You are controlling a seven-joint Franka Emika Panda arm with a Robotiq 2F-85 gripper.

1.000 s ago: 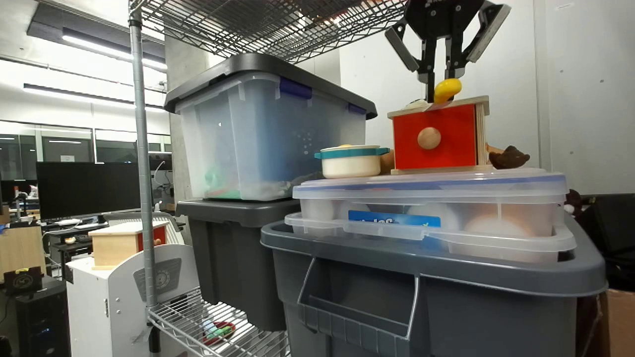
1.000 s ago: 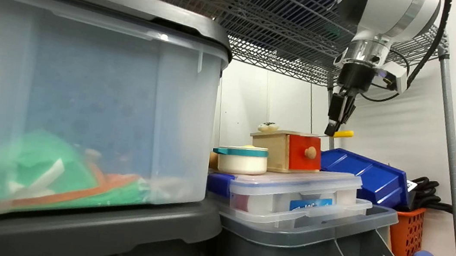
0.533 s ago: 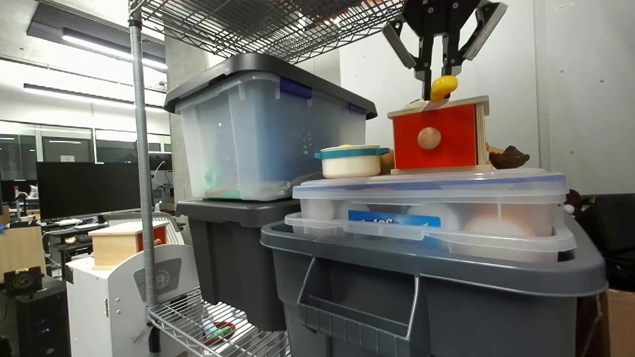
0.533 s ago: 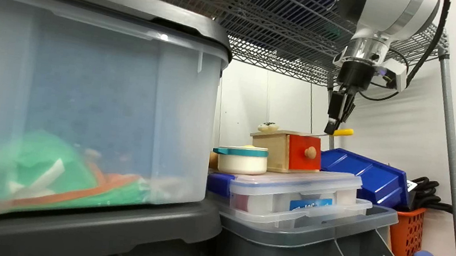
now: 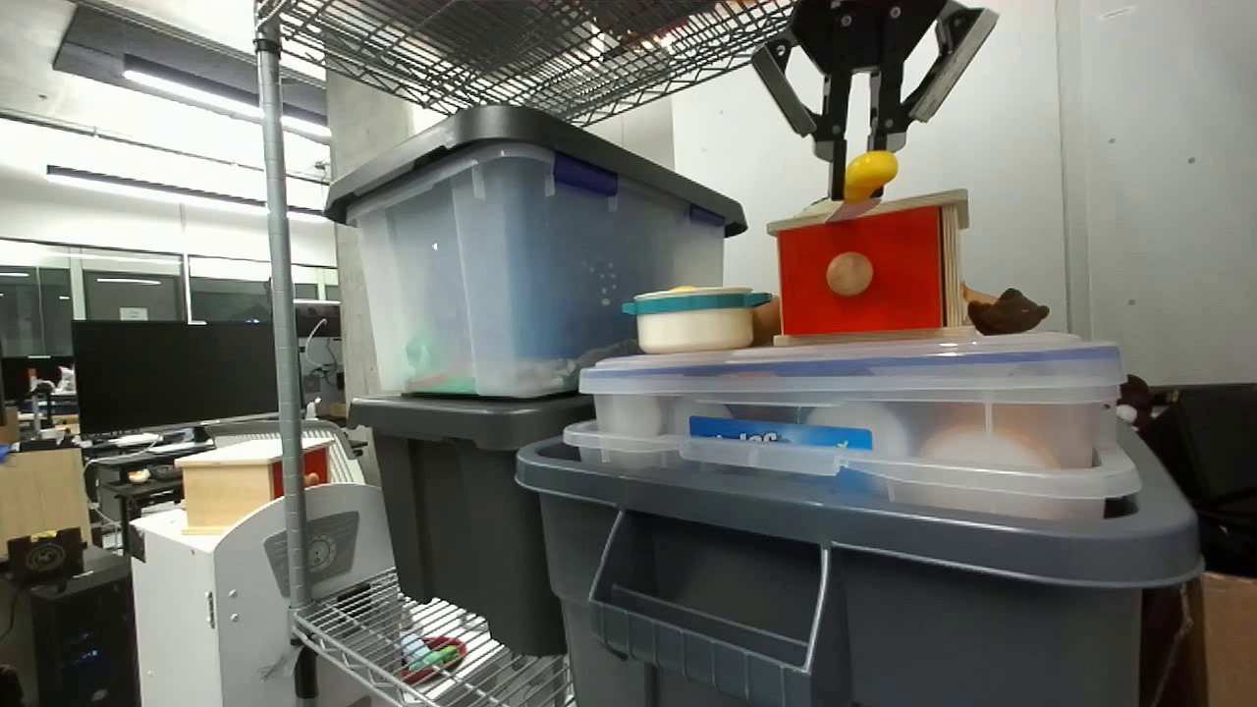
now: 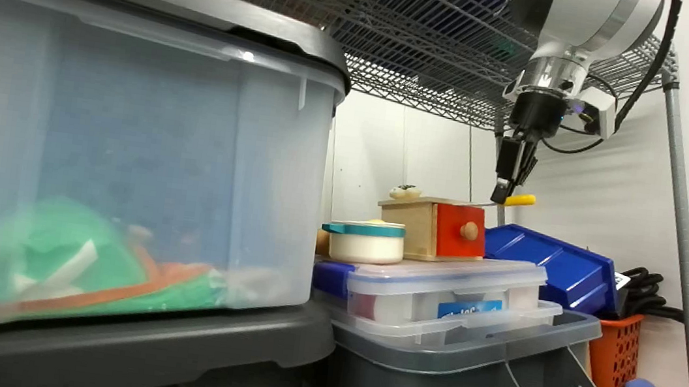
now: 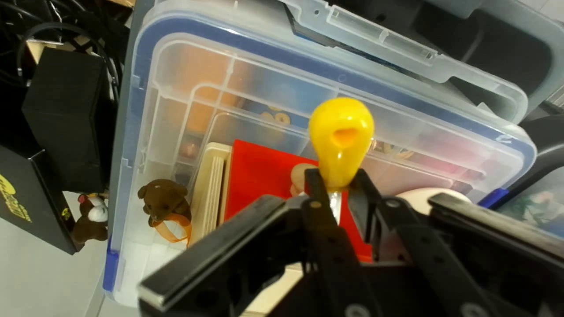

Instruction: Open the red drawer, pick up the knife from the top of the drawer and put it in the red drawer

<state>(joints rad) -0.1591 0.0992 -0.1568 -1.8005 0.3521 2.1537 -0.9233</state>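
My gripper [image 7: 338,178] is shut on the yellow handle of the knife [image 7: 342,147], with a fingertip on each side. The handle points out away from the box, and part of the shiny blade shows between the fingers in the wrist view. In both exterior views the knife [image 5: 870,175] [image 6: 520,200] is just at the top front edge of the wooden box, its blade reaching back over the edge. Whether the blade touches the top, I cannot tell. The red drawer [image 5: 899,270] [image 6: 453,229], with its round knob, sits flush in the box below the gripper.
A clear lidded tub [image 5: 854,393] carries the box. Beside the box are a cream pot with a teal rim [image 5: 695,320] and a brown toy [image 5: 1008,312]. A small white item [image 6: 406,192] lies on the box top. A wire shelf [image 6: 429,39] hangs overhead; a blue bin [image 6: 546,264] leans nearby.
My gripper and the knife have drifted slightly left in an exterior view, the handle still held. The red drawer and the box have not moved.
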